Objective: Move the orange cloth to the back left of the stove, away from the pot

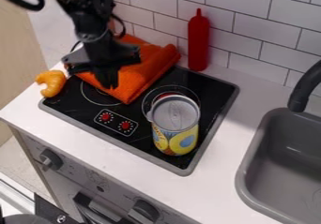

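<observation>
Gripper (110, 85) over orange cloth (145, 73) (jaws' spread, I cannot tell), open-looking can (176, 129) well apart, black stovetop (216, 89)

**Layout: cooktop (219, 88) left, sink (276, 164) right, in counter (116, 149)**

On cooktop: cloth (143, 73) across rear left; can (177, 127) front right. At cooktop's left edge: curved toy food (52, 83). Behind cooktop, right of cloth: bottle (199, 42), before wall (266, 17). Behind sink: faucet (302, 91). Below counter, on front panel (83, 175): knobs.
</observation>
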Controlling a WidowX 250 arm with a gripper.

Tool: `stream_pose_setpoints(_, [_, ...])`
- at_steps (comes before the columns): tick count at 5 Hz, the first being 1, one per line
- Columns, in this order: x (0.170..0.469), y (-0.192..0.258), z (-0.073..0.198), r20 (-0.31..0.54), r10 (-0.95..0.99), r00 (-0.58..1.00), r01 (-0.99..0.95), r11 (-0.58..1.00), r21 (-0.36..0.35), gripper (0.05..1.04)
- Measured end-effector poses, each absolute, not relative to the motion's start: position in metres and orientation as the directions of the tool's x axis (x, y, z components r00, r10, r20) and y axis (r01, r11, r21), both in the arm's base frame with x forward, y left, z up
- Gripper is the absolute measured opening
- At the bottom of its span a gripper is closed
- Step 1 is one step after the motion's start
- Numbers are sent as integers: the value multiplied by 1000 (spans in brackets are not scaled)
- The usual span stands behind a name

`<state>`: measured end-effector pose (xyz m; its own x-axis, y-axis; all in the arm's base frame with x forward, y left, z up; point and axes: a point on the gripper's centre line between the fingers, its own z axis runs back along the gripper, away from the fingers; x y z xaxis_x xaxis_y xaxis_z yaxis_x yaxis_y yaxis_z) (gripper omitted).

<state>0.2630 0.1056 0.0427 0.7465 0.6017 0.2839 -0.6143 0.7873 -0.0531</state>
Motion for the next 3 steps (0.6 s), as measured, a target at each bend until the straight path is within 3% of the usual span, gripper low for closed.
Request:
stream_pose_setpoints(1, [249,95,41,230,552,802,-564,826,-15,63])
stream_pose_setpoints(2, [240,83,40,223,520,825,-535,845,11,198])
stream_pose_setpoints(3, [235,80,39,191,494,848,-506,862,16,434])
